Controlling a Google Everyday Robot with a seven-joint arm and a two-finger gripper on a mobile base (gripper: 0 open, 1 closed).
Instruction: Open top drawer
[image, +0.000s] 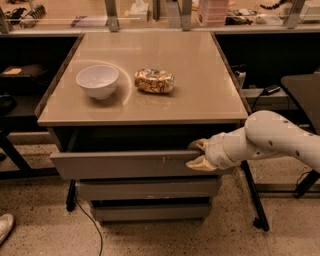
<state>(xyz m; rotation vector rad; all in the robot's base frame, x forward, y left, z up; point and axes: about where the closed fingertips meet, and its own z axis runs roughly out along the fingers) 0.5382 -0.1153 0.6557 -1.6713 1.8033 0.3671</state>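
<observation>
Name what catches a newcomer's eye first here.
A white arm reaches in from the right, its gripper clamped on the right end of the top drawer, which stands partly open under the table. On the table sit a white bowl at left and a patterned can beside it, apart.
</observation>
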